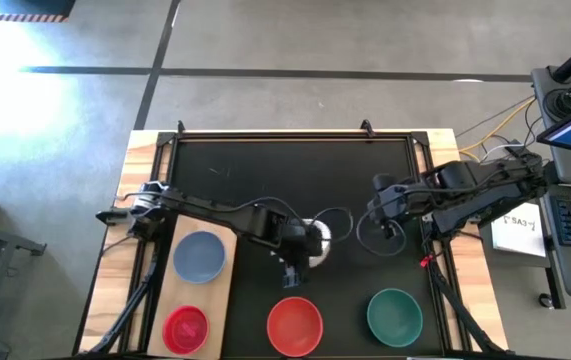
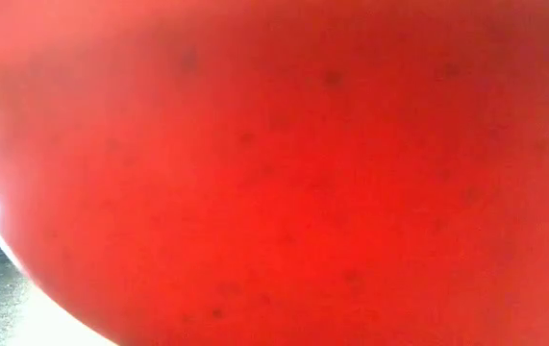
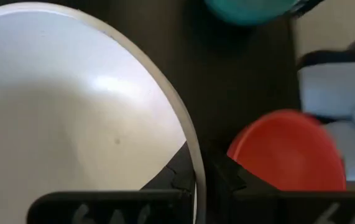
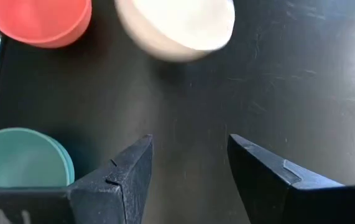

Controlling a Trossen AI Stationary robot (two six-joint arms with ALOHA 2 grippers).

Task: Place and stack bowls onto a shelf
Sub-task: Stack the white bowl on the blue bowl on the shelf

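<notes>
My left gripper (image 1: 305,247) is shut on a white bowl (image 1: 322,236) at the middle of the black table; the bowl fills much of the left wrist view (image 3: 71,118). My right gripper (image 1: 380,218) is open and empty to the right of that bowl, its fingers (image 4: 189,168) over bare tabletop. A blue-grey bowl (image 1: 199,255) and a magenta bowl (image 1: 185,328) sit upright on the wooden shelf (image 1: 223,300) at the near left. A red bowl (image 1: 295,325) and a teal bowl (image 1: 395,315) stand on the table near its front edge. My left gripper holds the white bowl by its rim (image 3: 197,163), one finger inside the bowl and one outside. The fingers come from above, pointing down. The bowl is open side up; whether it is clear of the table I cannot tell.
The red bowl (image 2: 284,173) fills the low view and hides the rest there. A black frame (image 1: 295,135) runs around the tabletop. Cables loop beside my right arm (image 1: 340,220). A laptop and papers (image 1: 565,215) lie off the table's right edge.
</notes>
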